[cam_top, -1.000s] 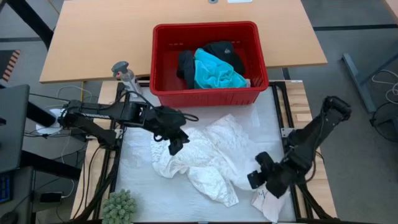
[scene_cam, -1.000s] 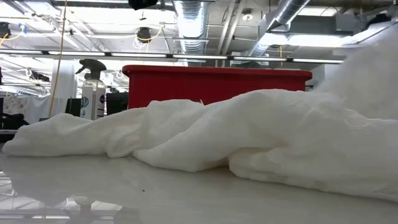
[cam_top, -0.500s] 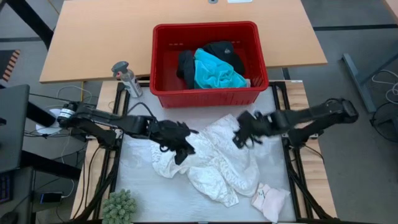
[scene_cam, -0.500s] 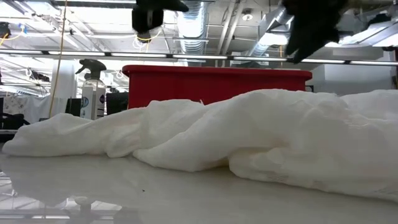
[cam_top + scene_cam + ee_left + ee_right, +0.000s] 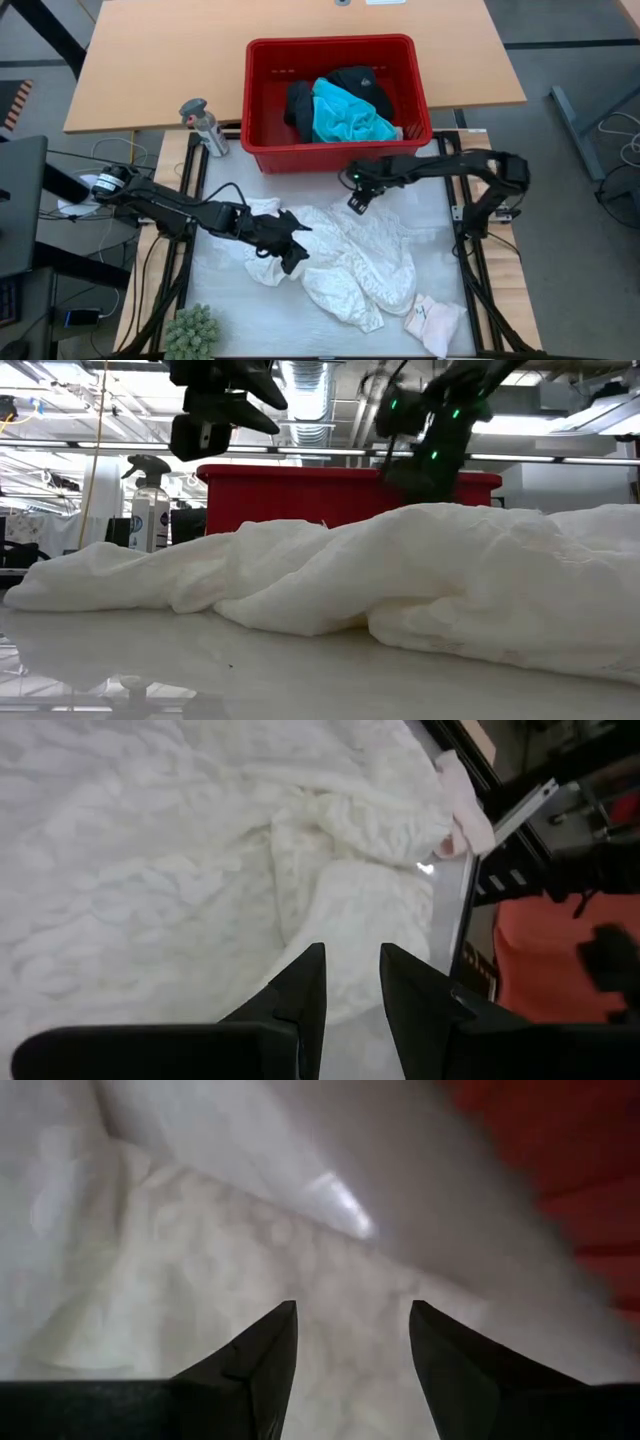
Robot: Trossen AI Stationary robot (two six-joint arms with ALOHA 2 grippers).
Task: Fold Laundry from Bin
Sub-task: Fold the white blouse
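1. High view: the crumpled white lacy top is sprawled across the middle of the white worktop, reaching toward the near edge. The red rectangular plastic bin with slotted sides sits at the worktop's far edge, with a turquoise shirt and black clothing inside. A small pale pink-white piece lies at the near right corner. The left gripper is over the left part of the lacy top, the right gripper hangs above the worktop just in front of the bin wall. A grey-capped spray bottle stands off the far left corner, and a spiky green plant sits at the near left corner.

2. Low view: the lacy top is a long heap across the worktop, the red bin behind it. Both grippers are up in the air above the cloth, left gripper and right gripper. The spray bottle is beside the bin.

3. Left wrist view: the left gripper has its fingers set narrow, only a slim gap, nothing pinched. Lacy top below, pink-white piece beyond it.

4. Right wrist view: the right gripper is spread fairly wide and empty, lacy top underneath, red bin off to one side.
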